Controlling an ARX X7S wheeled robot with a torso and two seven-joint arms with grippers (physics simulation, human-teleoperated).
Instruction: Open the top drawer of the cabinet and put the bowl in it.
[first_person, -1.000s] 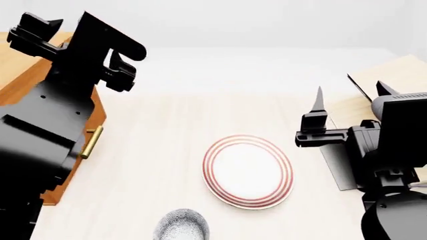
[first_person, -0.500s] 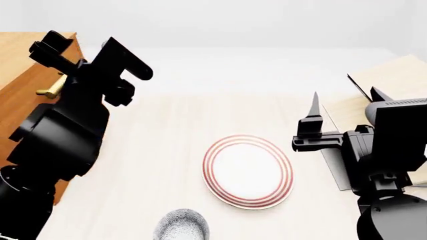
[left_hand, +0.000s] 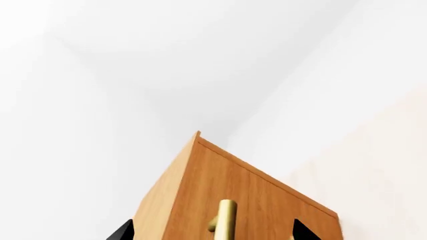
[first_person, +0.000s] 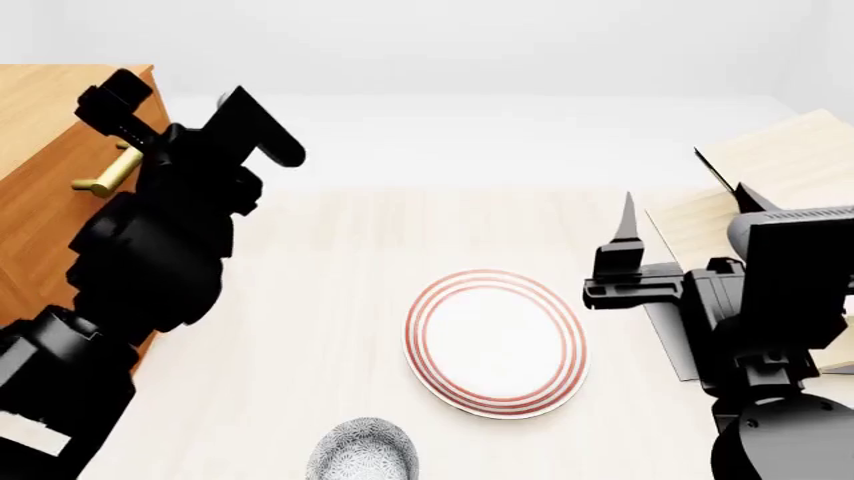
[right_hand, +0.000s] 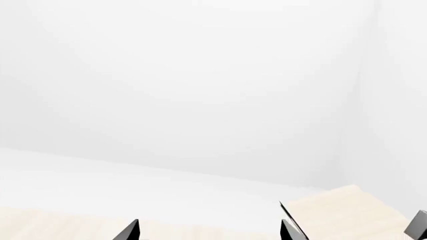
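The cabinet stands left, the plate centre, the bowl nearest, the rack right.

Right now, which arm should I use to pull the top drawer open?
Left. The left gripper is open, its fingertips not yet around the brass handle on the cabinet. The right gripper hangs across the table by the wooden rack.

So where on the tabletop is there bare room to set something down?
Bare wood lies between the cabinet and the plate, and beyond the plate toward the far edge. It is tighter near the bowl and between the plate and the shelf rack.
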